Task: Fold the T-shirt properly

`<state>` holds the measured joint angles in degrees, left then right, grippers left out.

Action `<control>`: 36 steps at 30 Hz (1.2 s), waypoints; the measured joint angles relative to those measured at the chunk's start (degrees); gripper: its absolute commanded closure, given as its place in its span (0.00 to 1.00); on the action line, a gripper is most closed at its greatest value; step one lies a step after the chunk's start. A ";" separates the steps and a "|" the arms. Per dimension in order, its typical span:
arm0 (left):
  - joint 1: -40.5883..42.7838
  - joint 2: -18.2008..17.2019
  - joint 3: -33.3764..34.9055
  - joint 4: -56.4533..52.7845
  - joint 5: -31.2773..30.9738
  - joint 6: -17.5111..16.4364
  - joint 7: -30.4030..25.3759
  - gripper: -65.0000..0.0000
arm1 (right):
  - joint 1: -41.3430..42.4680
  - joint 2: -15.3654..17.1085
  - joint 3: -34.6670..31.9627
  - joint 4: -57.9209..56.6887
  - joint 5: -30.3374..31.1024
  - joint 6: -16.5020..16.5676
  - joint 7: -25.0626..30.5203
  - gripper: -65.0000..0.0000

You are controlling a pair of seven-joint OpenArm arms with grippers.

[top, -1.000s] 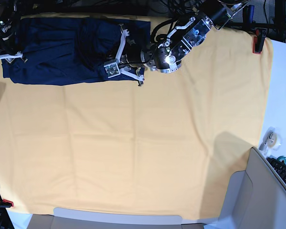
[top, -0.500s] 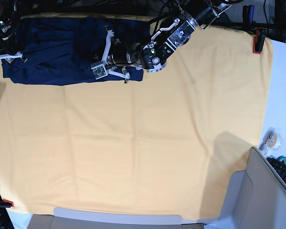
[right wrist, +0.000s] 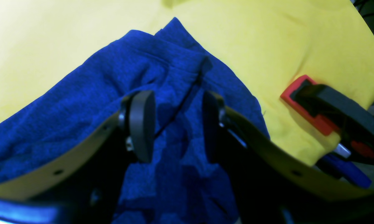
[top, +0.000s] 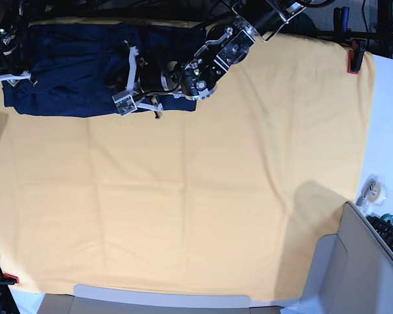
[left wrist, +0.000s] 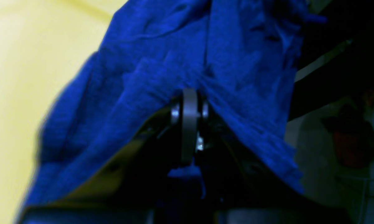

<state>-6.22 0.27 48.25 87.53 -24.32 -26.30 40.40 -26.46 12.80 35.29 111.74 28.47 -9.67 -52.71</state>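
On 1 yellow cloth [top: 196,196], 1 T-shirt [top: 65,72]: left fingers [left wrist: 189,102] pinch it, right fingers [right wrist: 142,124] gape.

Left arm [top: 213,59]: black and silver housings with black cabling and white finger brackets. Left gripper [left wrist: 189,105]: grey pads, silver screws. Right gripper [right wrist: 174,124]: black rounded pads [right wrist: 141,124] on tan fingers with bolt holes.

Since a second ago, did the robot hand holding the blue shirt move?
Yes. The left end effector, shut on the T-shirt, slid leftward across the shirt, farther from the red clamp on the cloth's right edge.
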 measured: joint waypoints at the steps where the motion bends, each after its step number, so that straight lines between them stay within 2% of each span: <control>1: -0.31 -0.94 -0.98 2.14 -0.22 -0.13 0.00 1.00 | 0.17 0.00 0.00 -0.02 0.00 0.09 -0.02 0.62; 3: -0.46 -2.62 -3.85 6.86 -0.46 -0.44 -0.37 1.00 | 0.44 0.44 0.22 -0.02 -0.28 4.15 0.02 0.62; 5: -0.72 -4.50 -7.48 11.63 -0.55 0.04 -0.39 0.99 | 0.66 1.07 0.44 0.11 0.00 10.91 0.17 0.62; 7: -0.74 -6.43 -11.06 15.76 -0.24 -0.11 3.04 0.94 | 1.14 1.79 1.18 0.11 0.39 17.00 -0.09 0.62; 9: -0.39 -6.60 -14.78 18.49 -0.04 0.02 7.19 0.86 | 1.42 2.16 3.82 0.24 0.20 21.68 0.17 0.62; 11: 1.46 -6.14 -18.82 20.35 -0.48 -0.26 7.82 0.79 | 1.16 2.23 7.34 0.24 -0.24 26.21 -0.07 0.61; 14: 4.74 -6.19 -23.21 21.49 -0.31 -0.26 8.66 0.74 | 1.07 2.29 12.76 0.20 -0.44 37.27 0.09 0.53; 16: 6.10 -6.25 -25.86 21.49 -0.26 -0.26 9.09 0.74 | 1.57 2.29 16.15 0.17 -0.02 44.92 -3.54 0.45; 18: 7.04 -7.45 -27.74 21.49 -0.22 -0.24 8.90 0.74 | 3.58 2.99 20.02 -0.79 -0.13 49.99 -8.98 0.41; 22: 9.55 -9.64 -28.20 21.49 -0.26 -0.26 9.07 0.74 | 8.44 6.36 25.16 -10.05 -0.94 49.20 -14.53 0.41; 23: 9.81 -9.88 -28.17 21.49 -0.28 -0.26 8.92 0.74 | 9.57 7.93 25.51 -14.08 0.04 50.12 -15.30 0.41; 28: 10.99 -11.06 -28.17 21.51 -0.28 -0.24 8.31 0.74 | 15.61 13.07 25.55 -32.89 0.13 49.33 -15.39 0.41; 31: 11.78 -11.17 -28.04 21.49 -0.26 -0.26 8.87 0.75 | 16.94 14.71 22.73 -39.56 3.89 49.27 -14.62 0.41; 34: 11.65 -10.75 -28.00 21.49 -0.28 -0.26 8.44 0.75 | 16.76 17.22 18.45 -40.63 10.86 49.31 -15.63 0.41; 36: 11.58 -10.64 -28.00 21.49 -0.31 -0.28 8.39 0.75 | 16.96 17.27 16.46 -40.63 15.67 49.37 -15.30 0.41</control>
<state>5.37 -10.37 20.25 109.01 -24.62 -26.59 48.80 -9.50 30.06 51.75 71.11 44.14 39.70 -68.01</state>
